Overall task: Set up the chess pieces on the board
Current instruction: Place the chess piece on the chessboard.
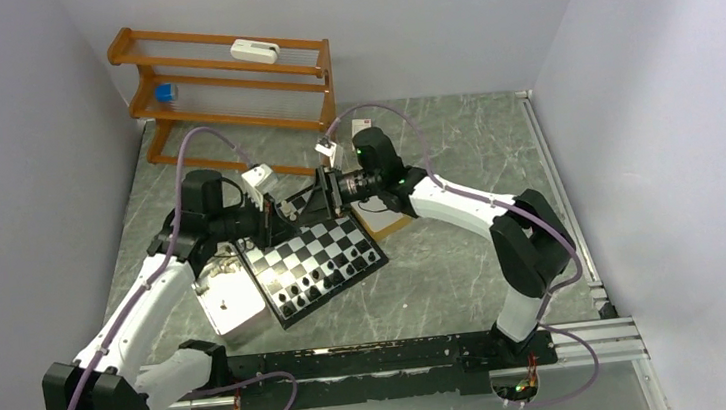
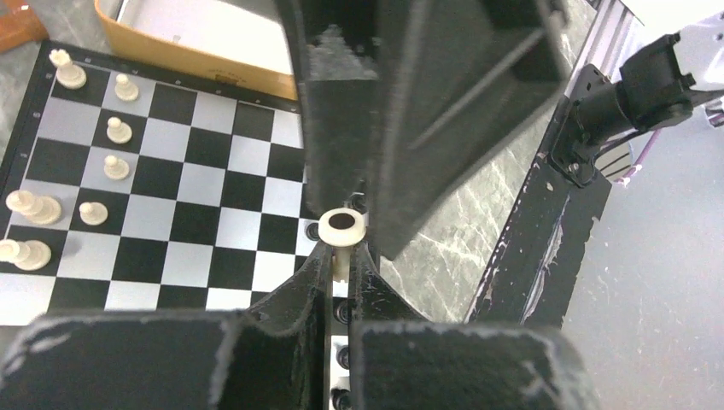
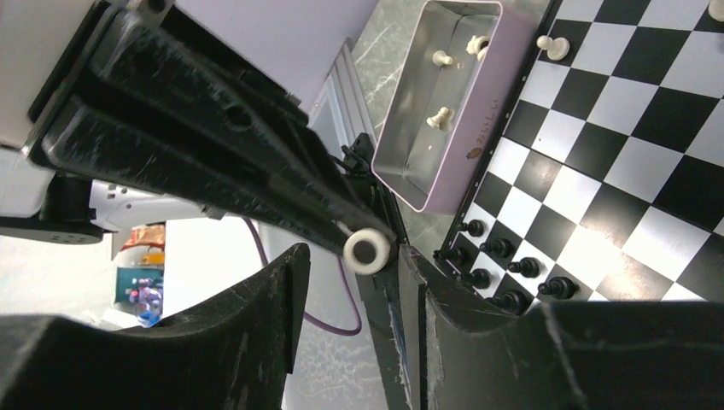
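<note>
My left gripper (image 2: 341,249) is shut on the stem of a cream-white chess piece (image 2: 341,224), whose round base points away from it. In the right wrist view that same piece (image 3: 367,250) sits between the fingers of my right gripper (image 3: 354,260), which is open, with a clear gap on the left side. Both grippers meet nose to nose above the far corner of the board (image 1: 319,254). Several white pieces (image 2: 111,128) stand on the board (image 2: 171,213). Black pieces (image 3: 504,265) line another edge of the board (image 3: 615,171).
A pink-sided metal tin (image 3: 427,145) holding loose white pieces lies against the board. A cardboard box (image 1: 386,225) sits at the board's far right and a metal tray (image 1: 233,303) at its near left. A wooden rack (image 1: 227,87) stands at the back.
</note>
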### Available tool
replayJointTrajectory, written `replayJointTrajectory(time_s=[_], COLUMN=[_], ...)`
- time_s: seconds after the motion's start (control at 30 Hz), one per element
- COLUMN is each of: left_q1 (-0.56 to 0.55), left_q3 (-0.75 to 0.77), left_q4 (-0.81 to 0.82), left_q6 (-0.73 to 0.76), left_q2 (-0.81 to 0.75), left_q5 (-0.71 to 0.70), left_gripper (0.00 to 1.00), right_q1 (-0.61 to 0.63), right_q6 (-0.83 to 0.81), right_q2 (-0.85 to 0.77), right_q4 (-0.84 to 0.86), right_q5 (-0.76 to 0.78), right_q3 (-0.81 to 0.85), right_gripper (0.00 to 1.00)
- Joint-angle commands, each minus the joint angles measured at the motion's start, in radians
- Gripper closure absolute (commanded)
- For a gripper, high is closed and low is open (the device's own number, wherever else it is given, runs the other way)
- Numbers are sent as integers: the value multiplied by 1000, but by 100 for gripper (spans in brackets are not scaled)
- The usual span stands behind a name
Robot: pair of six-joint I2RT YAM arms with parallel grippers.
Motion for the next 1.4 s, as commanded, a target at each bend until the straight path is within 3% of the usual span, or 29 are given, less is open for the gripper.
replayJointTrajectory(time_s=[0.0,0.17,0.33,0.5,0.63,0.87,0.97,1.07,1.27,1.37], left_q1=[-14,-14,-14,-14,-14,-14,-14,-14,-14,-14], left_q3=[-18,-25,-26,-18,-20,-35,-31,-30,-13,12], left_q4=[77,77,76,48,43,68,69,66,24,-2], left_q6=[62,67,63,69,73,55,43,35,20,-25], left_q2=[-44,-33,-33,-23,-31,-37,-33,-39,-64,-84], left_q5=[69,80,57,38,5,4,-17,-41,-100,-143], left_gripper=[95,95,95,95,95,95,95,87,64,57], right_q1=[6,12,17,16,17,30,35,33,18,-2], right_q6=[-40,-46,-57,-73,-66,-118,-113,-61,65,173], right_q2=[23,41,39,46,47,76,81,73,51,33], right_q4=[-67,-67,-74,-105,-103,-181,-153,-69,87,234], right_q5=[16,11,9,-5,-10,-7,-13,-11,0,-6], right_q3=[58,67,61,69,67,95,85,55,-6,-63], right_gripper=[53,54,65,58,69,71,78,85,85,85])
